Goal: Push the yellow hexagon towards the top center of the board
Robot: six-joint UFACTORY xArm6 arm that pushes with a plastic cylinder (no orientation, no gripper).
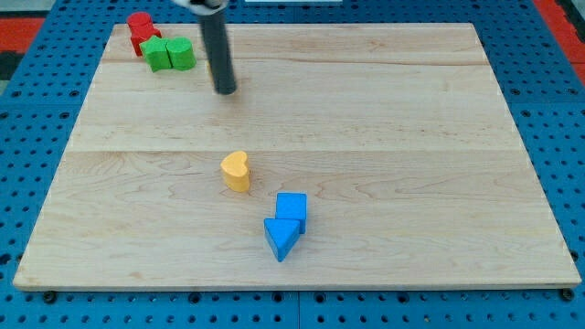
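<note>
No jaws here, only my tip. The yellow hexagon, almost hidden behind the rod, sits right at it. Approach step: I'd circle beneath it, then push up.

Rod: its upper end is cut off by the frame's top edge.
Red block: upper left of the frame, its lower side hidden behind the green blocks (shape cannot be made out).
Blue cube: lower part covered by the blue triangle.
Board: fully in frame.
</note>
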